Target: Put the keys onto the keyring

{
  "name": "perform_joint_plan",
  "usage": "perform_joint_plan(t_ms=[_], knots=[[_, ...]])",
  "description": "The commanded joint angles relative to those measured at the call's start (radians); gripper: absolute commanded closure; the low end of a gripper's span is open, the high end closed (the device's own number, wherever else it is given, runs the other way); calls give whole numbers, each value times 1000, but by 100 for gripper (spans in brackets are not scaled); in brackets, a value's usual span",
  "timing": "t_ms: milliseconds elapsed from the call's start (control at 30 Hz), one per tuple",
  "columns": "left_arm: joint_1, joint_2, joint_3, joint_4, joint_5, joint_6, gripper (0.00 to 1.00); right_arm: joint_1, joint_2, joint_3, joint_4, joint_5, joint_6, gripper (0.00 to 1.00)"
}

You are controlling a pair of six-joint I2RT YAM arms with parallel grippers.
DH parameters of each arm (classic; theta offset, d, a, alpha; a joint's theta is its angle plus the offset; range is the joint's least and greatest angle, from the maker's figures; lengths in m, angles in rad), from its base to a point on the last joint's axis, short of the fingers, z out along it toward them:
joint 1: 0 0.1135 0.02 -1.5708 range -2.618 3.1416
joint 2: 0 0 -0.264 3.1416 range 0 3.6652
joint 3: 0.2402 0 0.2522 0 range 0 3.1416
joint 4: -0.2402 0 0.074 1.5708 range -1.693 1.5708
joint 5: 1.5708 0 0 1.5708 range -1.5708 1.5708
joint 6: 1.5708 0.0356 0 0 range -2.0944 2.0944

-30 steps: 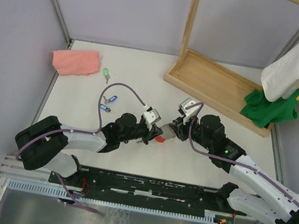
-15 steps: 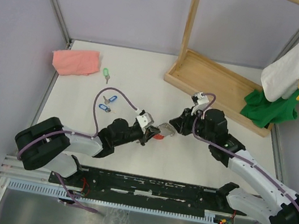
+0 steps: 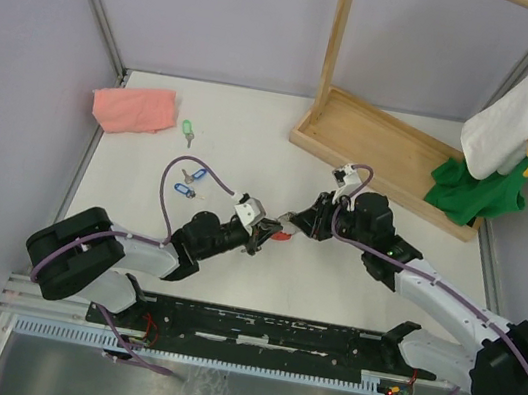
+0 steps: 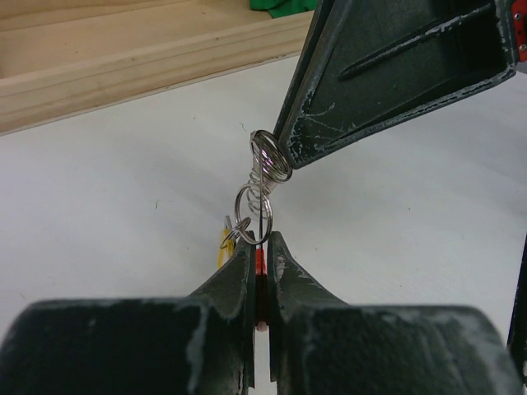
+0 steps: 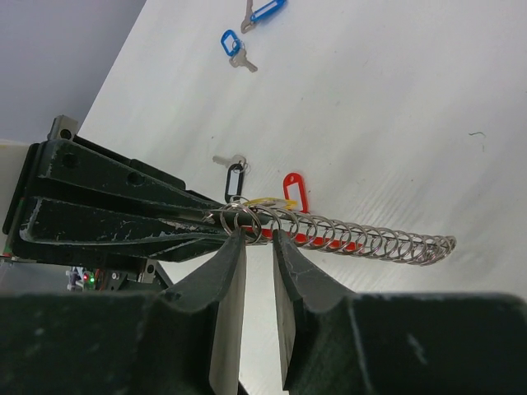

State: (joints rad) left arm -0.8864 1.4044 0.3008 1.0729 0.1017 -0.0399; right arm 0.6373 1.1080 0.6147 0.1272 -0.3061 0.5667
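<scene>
Keyring [image 5: 354, 237] is held between the two claws over the middle of the white table [image 3: 254, 135], near the wooden rack [image 3: 384, 147]. The left gripper [image 4: 259, 247] has its jaws pressed together on the red crescent, and the silver coil runs out from between them. The right gripper [image 5: 257, 236] meets the coil's near end with its fingers narrowly apart, tips at the small split rings [image 5: 241, 222] threaded there; whether they pinch a ring cannot be told. A yellow-tagged key [image 5: 268, 202] shows just beside those rings. Other keys lie on the table: a black-tagged one [image 5: 235, 177] and a red-tagged one [image 5: 295, 191] close under the coil, two blue-tagged ones [image 5: 268, 10] further off, and a green-tagged one [image 3: 187, 128] well apart.
</scene>
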Motion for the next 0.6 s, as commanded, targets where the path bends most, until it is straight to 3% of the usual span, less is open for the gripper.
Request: perform_joint_plan(t_ms=[0, 567], knots=[[-4, -21, 0, 120, -14, 20, 97, -7, 12, -9, 102, -21, 29, 73], [-7, -7, 1, 143, -11, 11, 97, -8, 25, -13, 202, -86, 80, 76]])
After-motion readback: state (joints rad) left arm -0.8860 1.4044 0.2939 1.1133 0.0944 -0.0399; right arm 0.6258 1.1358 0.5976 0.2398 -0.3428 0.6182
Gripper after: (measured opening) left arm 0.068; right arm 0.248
